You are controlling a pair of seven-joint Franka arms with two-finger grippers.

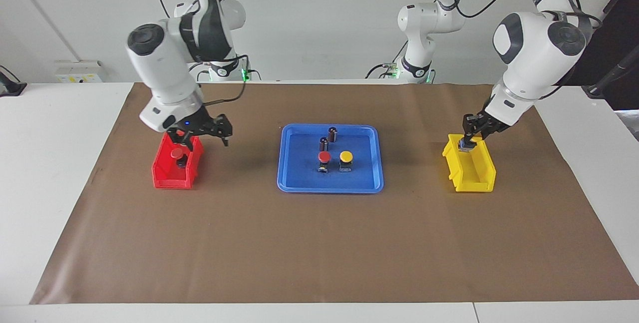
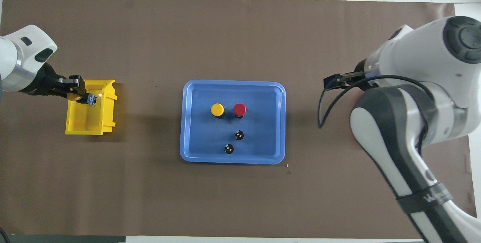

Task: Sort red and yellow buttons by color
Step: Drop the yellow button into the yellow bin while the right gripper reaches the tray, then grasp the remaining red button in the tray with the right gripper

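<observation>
From the blue plastic tray (image 1: 292,183): my right tool (image 1: 202,133), released, beside the red bin (image 1: 162,175) with one red-capped push-button (image 1: 176,154); two light, rigid buttons (image 1: 324,158) inside, graspable by their bases; left tool (image 1: 472,136) clenching a yellow-capped button (image 2: 90,99) over the yellow bin (image 1: 481,175).

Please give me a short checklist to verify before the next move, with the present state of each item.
1. Left gripper shut on yellow button: ok.
2. Held button over yellow bin: ok.
3. Right gripper open, empty: ok.
4. Red button in bin rests in red bin: ok.
5. Red button on tray and yellow button on tray stand upright in blue tray: ok.
6. Sorting finished: not ok.
</observation>
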